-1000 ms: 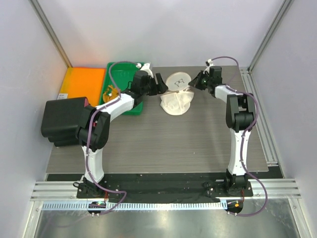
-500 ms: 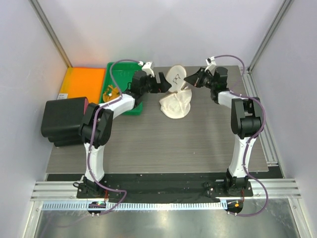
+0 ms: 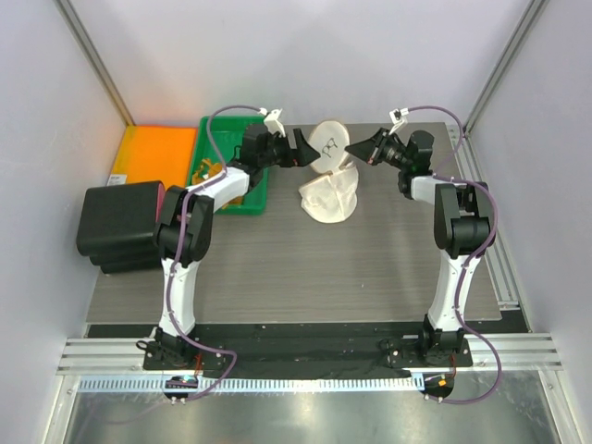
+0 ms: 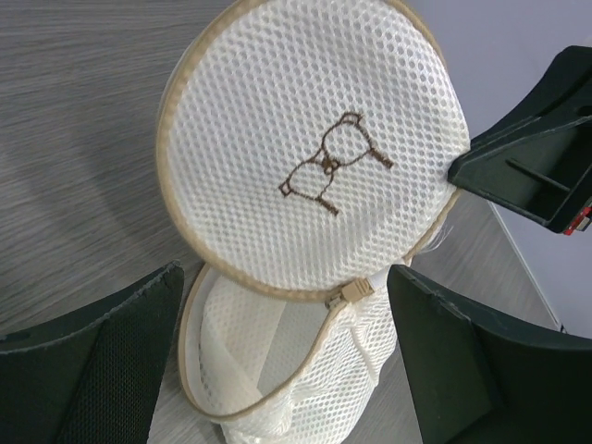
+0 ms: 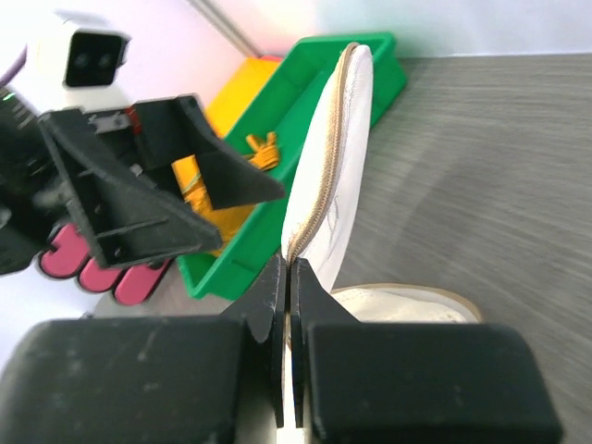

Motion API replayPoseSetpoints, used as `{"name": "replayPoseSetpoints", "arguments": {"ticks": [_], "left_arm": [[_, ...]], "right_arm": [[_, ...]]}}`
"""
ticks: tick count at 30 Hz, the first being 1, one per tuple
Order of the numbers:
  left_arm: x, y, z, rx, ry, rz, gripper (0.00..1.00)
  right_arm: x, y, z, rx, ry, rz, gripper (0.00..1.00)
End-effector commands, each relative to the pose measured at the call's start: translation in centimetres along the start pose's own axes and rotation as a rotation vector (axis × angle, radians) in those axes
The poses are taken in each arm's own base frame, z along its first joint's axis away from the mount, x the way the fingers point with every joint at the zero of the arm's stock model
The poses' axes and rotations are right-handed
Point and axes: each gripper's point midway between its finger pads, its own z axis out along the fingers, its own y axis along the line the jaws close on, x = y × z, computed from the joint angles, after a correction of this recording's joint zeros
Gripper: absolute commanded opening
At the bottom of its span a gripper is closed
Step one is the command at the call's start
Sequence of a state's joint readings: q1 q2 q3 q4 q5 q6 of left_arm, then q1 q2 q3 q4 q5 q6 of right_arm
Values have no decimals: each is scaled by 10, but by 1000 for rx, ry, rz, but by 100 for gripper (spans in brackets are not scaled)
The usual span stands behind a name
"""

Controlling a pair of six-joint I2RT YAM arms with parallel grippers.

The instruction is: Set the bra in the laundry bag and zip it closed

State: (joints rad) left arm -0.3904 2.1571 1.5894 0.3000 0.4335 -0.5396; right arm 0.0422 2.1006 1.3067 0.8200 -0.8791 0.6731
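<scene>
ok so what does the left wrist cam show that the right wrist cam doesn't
Only the left wrist: the lid face-on with its brown stitched mark, and the zipper pull. Only the right wrist: the lid edge-on, pinched in the shut right gripper, plus the bra in the green bin. Both: the upright lid, the open rim of the laundry bag, the open left gripper and the grey table.
</scene>
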Motion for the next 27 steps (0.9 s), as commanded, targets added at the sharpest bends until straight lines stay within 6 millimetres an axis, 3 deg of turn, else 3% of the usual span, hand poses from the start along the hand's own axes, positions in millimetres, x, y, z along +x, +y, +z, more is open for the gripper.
{"name": "replayPoseSetpoints", "arguments": {"ticks": [1,6,10,14,20,22,24,27], "left_arm": [[-9,-5,4,97,18,3,90],[-10,12,1,66,-1,-32,84],[-9,12,1,99,-5,-55,85],[-9,-5,7,227,12,-126,90],[-13,-27,3,392,-24,-146,86],[-17,-34,1,434,-35,-165,76],[-19,-34,-1,424,-41,-167,60],[-25,-33,-7,379,-66,-148,42]], "right_arm": [[-21,41,-4,-147,-34,-61,1],[-21,52,-8,-232,-29,-44,1],[-23,62,-11,-278,-30,-26,1],[-24,64,-12,-288,-28,-22,1],[-24,69,-13,-307,-30,-2,1],[-24,69,-12,-304,-30,2,1],[-24,65,-11,-289,-26,15,1],[-24,51,-6,-204,-21,28,1]]}}
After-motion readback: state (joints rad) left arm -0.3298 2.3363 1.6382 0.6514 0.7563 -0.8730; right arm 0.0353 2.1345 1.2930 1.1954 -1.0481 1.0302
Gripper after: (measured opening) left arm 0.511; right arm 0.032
